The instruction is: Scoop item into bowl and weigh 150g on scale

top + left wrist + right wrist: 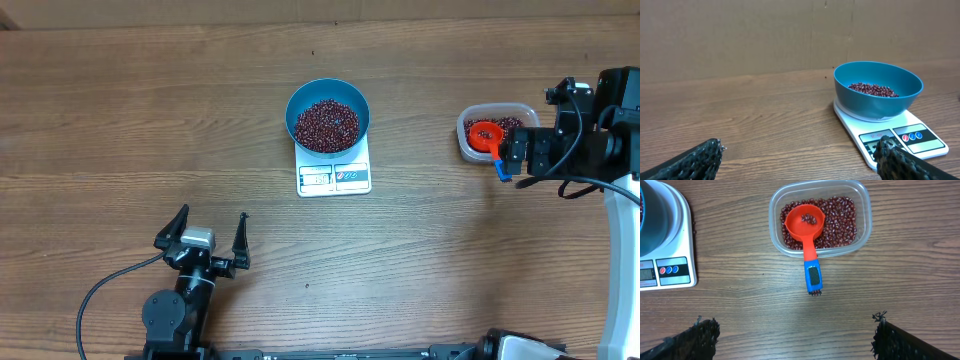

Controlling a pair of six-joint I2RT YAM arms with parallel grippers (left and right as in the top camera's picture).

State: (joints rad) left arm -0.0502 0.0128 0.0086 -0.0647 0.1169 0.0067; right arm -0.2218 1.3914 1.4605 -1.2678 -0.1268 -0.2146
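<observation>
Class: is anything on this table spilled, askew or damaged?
Nothing stands out. The beans lie inside the blue bowl on the scale and in the tub; the red scoop rests in the tub, handle over its rim.

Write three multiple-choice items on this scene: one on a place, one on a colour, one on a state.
1. The bowl stands: A on the scale; B in the tub; C on the bare table.
2. The scoop's cup is: A green; B red; C white.
3. The right hand is: A shut on the scoop; B shut on the bowl; C open and empty.
Answers: 1 A, the scale's white edge shows beneath it. 2 B, the cup is plainly red. 3 C, its fingers stand wide apart, short of the scoop.
</observation>
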